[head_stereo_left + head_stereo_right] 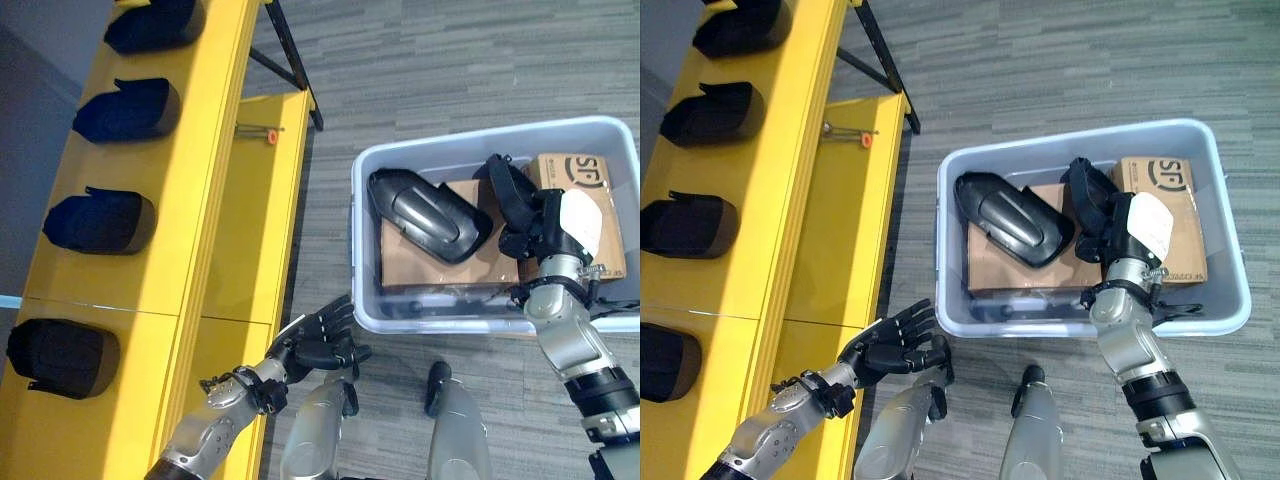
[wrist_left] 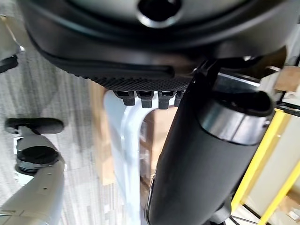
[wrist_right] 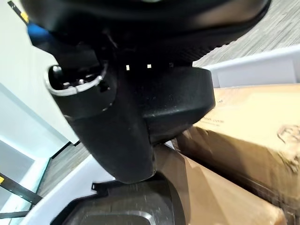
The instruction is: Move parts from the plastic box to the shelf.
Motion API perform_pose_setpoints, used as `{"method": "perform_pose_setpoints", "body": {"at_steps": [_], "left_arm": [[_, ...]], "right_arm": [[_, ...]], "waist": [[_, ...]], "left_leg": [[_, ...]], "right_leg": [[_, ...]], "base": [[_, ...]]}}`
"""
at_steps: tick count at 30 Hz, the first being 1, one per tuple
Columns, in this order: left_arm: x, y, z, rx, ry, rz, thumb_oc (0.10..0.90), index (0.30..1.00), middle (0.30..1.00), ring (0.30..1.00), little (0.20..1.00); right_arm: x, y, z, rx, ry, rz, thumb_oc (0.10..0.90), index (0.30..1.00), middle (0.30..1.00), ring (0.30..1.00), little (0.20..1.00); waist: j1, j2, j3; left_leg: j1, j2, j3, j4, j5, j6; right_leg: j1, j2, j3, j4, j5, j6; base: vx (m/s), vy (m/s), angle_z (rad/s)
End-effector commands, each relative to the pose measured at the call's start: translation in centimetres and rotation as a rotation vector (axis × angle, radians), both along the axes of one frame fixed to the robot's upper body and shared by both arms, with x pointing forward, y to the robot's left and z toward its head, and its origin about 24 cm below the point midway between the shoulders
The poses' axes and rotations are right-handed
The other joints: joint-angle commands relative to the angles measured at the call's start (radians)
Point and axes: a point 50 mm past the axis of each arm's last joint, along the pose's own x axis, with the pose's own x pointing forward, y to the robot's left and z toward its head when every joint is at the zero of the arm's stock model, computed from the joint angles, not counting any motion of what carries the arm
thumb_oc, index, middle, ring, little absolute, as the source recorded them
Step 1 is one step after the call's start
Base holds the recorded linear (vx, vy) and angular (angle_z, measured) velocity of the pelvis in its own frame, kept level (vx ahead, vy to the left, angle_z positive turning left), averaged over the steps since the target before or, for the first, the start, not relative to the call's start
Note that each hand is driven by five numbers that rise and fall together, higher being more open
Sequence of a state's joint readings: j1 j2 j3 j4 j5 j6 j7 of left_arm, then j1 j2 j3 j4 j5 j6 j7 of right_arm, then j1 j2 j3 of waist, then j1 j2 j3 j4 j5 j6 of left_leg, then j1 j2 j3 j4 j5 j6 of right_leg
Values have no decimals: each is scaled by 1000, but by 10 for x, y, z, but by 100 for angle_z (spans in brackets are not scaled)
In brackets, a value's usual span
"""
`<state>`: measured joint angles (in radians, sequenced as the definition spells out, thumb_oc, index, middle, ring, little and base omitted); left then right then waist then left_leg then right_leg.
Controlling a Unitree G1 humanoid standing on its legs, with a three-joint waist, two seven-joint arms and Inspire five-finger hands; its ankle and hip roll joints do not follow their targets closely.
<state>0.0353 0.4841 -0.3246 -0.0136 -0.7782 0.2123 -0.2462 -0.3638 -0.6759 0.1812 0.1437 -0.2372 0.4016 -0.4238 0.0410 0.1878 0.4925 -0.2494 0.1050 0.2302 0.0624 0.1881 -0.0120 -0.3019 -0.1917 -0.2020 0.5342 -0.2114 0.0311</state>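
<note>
Left robot hand (image 1: 890, 350) hangs low with its fingers spread loose, right robot hand (image 1: 535, 215) reaches forward, fingers curled round something dark.

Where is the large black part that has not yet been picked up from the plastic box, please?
The large black part lies in the plastic box's left half, resting on a cardboard carton, just left of the right hand.

You have a yellow shelf (image 1: 215, 180) along the left, standing on a grey striped floor (image 1: 450, 70). Four dark parts (image 1: 100, 222) sit in a row on its upper level, spaced apart. On the lower level, near the far edge, lies a small tool with an orange tip (image 1: 262, 132). The pale plastic box (image 1: 480, 140) rests directly on the floor, just beside the shelf's right edge.
</note>
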Motion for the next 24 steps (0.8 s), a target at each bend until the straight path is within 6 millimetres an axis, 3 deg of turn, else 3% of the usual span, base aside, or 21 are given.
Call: {"method": "perform_pose_setpoints", "body": {"at_steps": [1, 9, 24], "left_arm": [[1, 2, 27, -53, -151, -7, 900, 1000, 1000, 1000, 1000], [-6, 8, 18, -37, -118, 14, 900, 1000, 1000, 1000, 1000], [-13, 16, 8, -15, -73, 74, 900, 1000, 1000, 1000, 1000]], "right_arm": [[-4, 17, -10, 10, 62, 110, 400, 300, 300, 300, 300], [-18, 18, -22, 21, 61, 143, 400, 300, 300, 300, 300], [-39, 42, 4, 6, -234, 291, 400, 300, 300, 300, 300]], "waist": [[-12, -71, -37], [-16, -104, -116], [-19, -141, -276]], "left_leg": [[70, -23, 11, 22, -103, -12], [152, -14, 6, -22, -104, -16], [235, 9, -4, -88, -84, -32]], "right_leg": [[69, 33, -29, -76, 51, -14], [187, 56, -26, -198, 77, -3], [321, 83, -30, -344, 113, 7]], "base": [[113, -10, -5], [94, -31, -2], [59, -42, -2]]}}
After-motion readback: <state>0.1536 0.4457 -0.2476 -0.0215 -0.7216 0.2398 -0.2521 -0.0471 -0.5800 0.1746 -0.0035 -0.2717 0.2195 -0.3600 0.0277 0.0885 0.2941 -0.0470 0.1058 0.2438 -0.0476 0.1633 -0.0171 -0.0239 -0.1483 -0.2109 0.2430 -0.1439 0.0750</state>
